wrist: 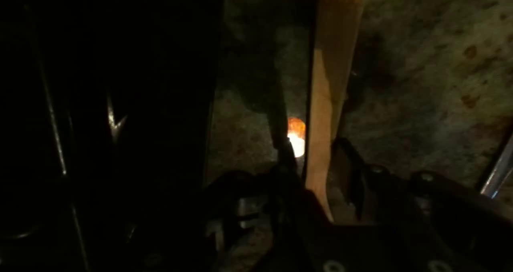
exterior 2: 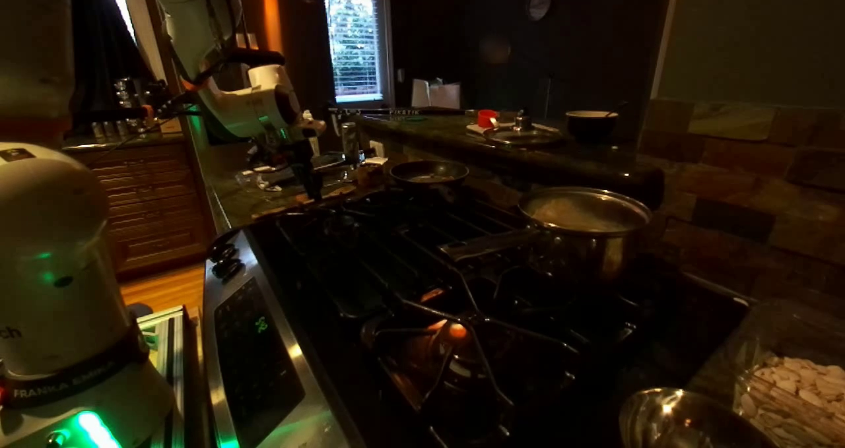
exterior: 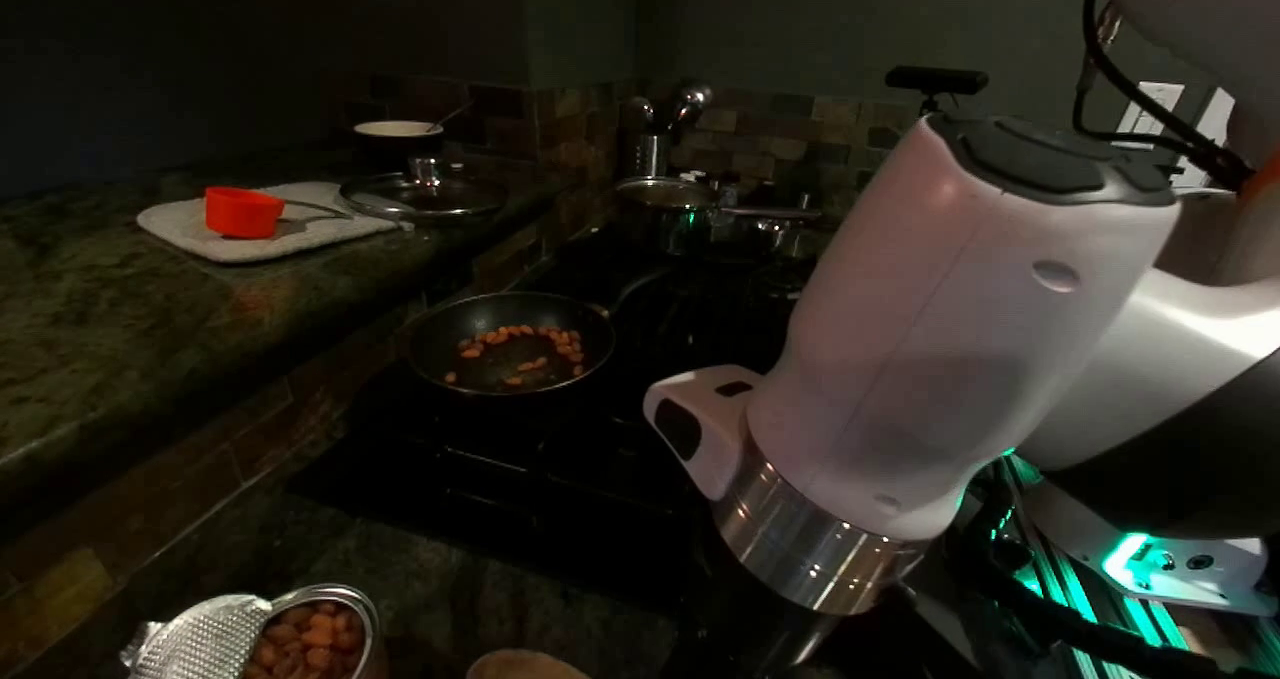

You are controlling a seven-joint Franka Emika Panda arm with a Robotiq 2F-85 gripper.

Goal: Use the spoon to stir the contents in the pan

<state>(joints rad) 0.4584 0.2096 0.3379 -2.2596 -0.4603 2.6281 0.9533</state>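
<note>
The wooden spoon (wrist: 338,27) lies on the stone counter beside the stove in the wrist view. One end of it shows at the bottom edge in an exterior view (exterior: 525,665). My gripper (wrist: 314,143) is open, with the spoon's handle between its fingers; a gap shows between the left finger and the handle. In an exterior view my gripper (exterior 2: 313,191) points down near the counter at the stove's edge. The dark frying pan (exterior: 445,331) sits on the stove with several almonds (exterior: 510,332) in it. The pan also shows in an exterior view (exterior 2: 410,173).
A steel pot (exterior 2: 594,247) with a long handle stands on the stove grates (exterior 2: 475,303). An open can of almonds (exterior: 310,644) is on the near counter. A red measuring cup (exterior: 243,213) on a white cloth (exterior: 190,224) and a glass lid (exterior: 425,197) rest on the raised counter.
</note>
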